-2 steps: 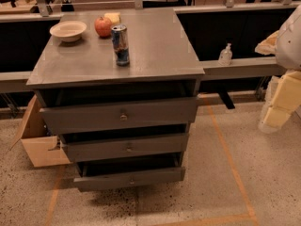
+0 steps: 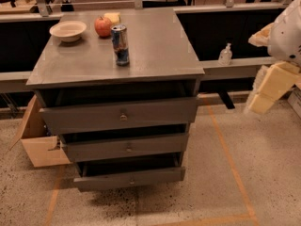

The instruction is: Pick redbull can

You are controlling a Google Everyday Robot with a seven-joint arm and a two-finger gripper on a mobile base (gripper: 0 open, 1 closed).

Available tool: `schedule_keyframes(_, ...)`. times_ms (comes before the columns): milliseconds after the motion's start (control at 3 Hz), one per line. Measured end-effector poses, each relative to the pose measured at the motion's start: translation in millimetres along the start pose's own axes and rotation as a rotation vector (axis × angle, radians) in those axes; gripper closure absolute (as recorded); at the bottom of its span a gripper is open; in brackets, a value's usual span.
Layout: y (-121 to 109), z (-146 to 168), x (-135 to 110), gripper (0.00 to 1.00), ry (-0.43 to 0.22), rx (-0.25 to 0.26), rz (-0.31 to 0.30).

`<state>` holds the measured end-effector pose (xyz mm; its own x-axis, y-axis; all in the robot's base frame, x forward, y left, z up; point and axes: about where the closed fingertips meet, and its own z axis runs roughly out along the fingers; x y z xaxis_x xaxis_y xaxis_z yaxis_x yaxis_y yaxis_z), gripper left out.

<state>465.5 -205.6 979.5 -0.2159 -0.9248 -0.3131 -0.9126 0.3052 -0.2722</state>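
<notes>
The redbull can (image 2: 121, 44) stands upright on the grey cabinet top (image 2: 155, 51), left of its middle. It is slim, blue and silver, with a shiny top. My gripper (image 2: 264, 94) hangs at the right edge of the camera view, off the cabinet's right side and higher than its top, far from the can. It holds nothing that I can see. The white arm (image 2: 287, 29) is above it.
A red apple (image 2: 103, 26), a yellow object (image 2: 112, 17) and a pale bowl (image 2: 68, 30) sit behind the can. The cabinet's three drawers (image 2: 123, 117) stand slightly open. A cardboard box (image 2: 37, 138) is on the floor at left. A small bottle (image 2: 225, 54) stands on the rail at right.
My gripper has shifted slightly to the left. The can and the other things on the cabinet have not moved.
</notes>
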Motion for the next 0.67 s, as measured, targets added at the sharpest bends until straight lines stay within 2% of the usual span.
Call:
schedule_keyframes(333, -46.7, 12.4, -38.8, 0.00, -0.232, 0.039, 0.063)
schedule_keyframes(667, -85.6, 22.7, -77.9, 0.00, -0.488, 0.063, 0.097)
